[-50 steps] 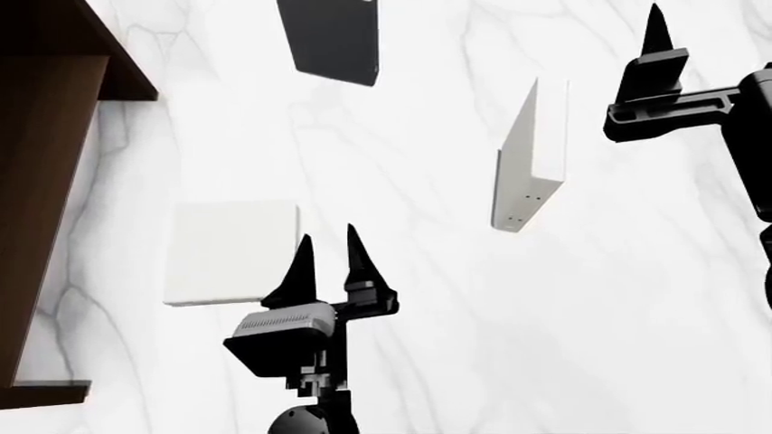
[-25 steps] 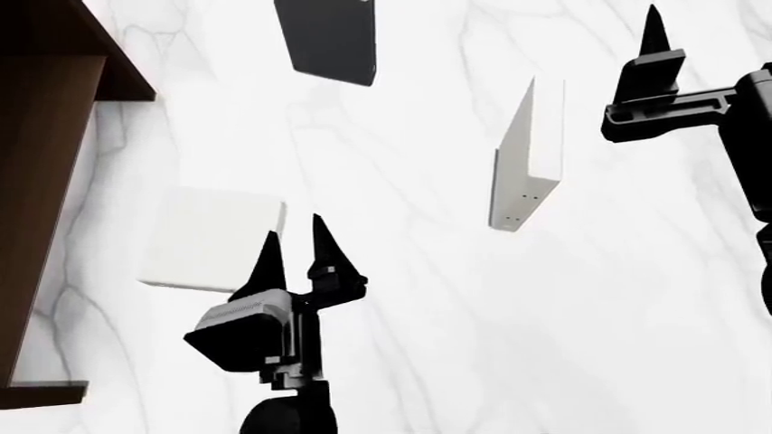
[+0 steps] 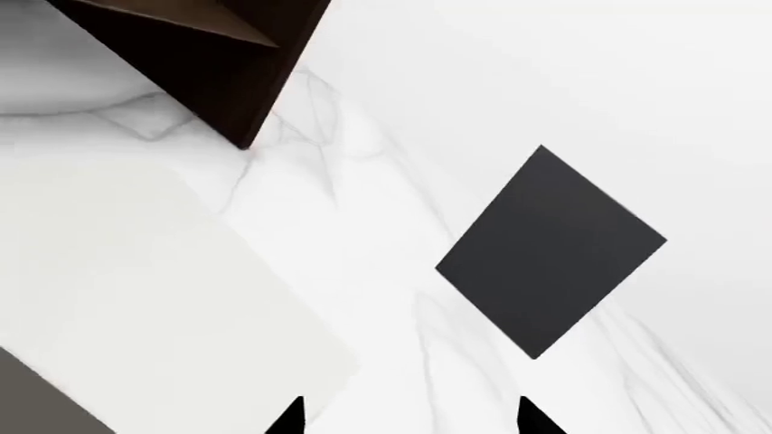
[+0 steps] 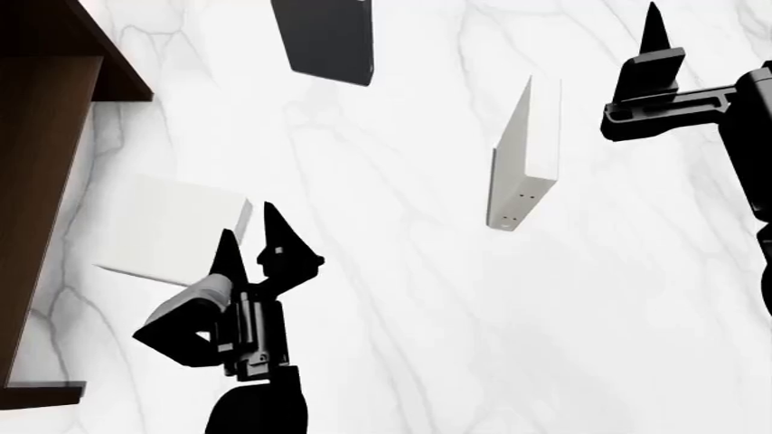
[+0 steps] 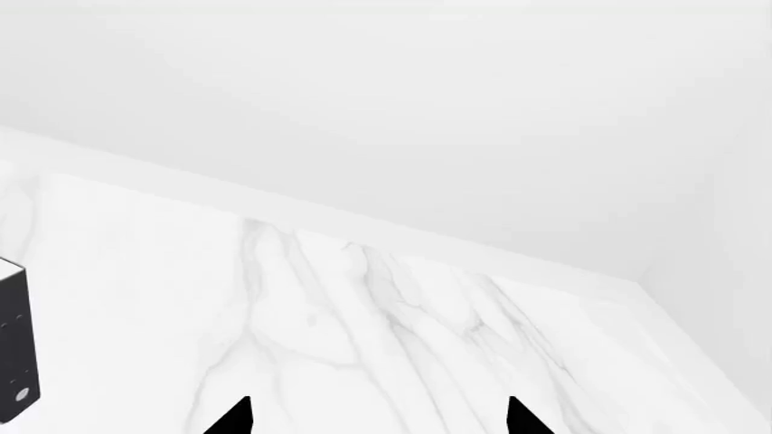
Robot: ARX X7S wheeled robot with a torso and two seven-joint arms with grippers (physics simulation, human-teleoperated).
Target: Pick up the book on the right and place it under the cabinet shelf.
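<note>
One book (image 4: 169, 237) has been slid toward the cabinet (image 4: 42, 163) by the left gripper (image 4: 249, 237), jaws narrow and empty beside it. It lies flat, not yet under the shelf. Right gripper (image 4: 653, 54) is parked, opening unclear.

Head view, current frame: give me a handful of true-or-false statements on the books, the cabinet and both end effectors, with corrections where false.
1. The off-white book lies flat on the marble table beside the cabinet. True.
2. The left end effector is clamped on the dark book. False: it is open, beside the off-white book's edge, and the dark book lies far off.
3. The pale book with dots on its spine stands on edge. True.
4. The right end effector holds a book. False: it is off to the side, clear of all three books.
5. The off-white book is already under the cabinet. False: it lies on open table beside it.
</note>
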